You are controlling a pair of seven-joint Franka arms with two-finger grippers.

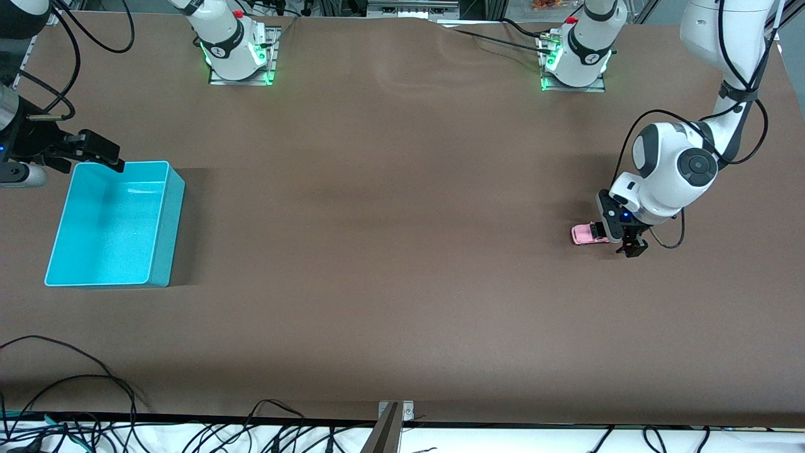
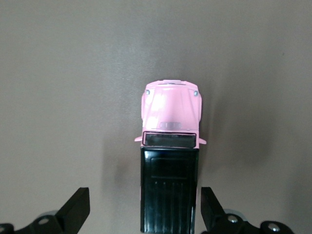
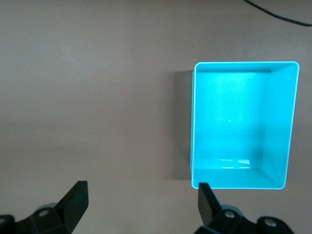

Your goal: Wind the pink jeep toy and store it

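Observation:
The pink jeep toy (image 1: 588,234) stands on the brown table toward the left arm's end. In the left wrist view its pink bonnet (image 2: 170,109) points away from the gripper and its black roof and rear (image 2: 169,190) lie between the fingers. My left gripper (image 1: 629,244) (image 2: 144,200) is open and low around the jeep's rear. One finger (image 2: 208,204) is close beside the jeep and the other finger (image 2: 78,204) stands well apart from it. My right gripper (image 1: 100,154) (image 3: 141,195) is open and empty over the table beside the turquoise bin (image 1: 171,233).
The turquoise bin (image 3: 192,126) is empty and stands toward the right arm's end of the table. Cables (image 1: 75,390) lie along the table edge nearest the front camera. A metal bracket (image 1: 395,412) sits at the middle of that edge.

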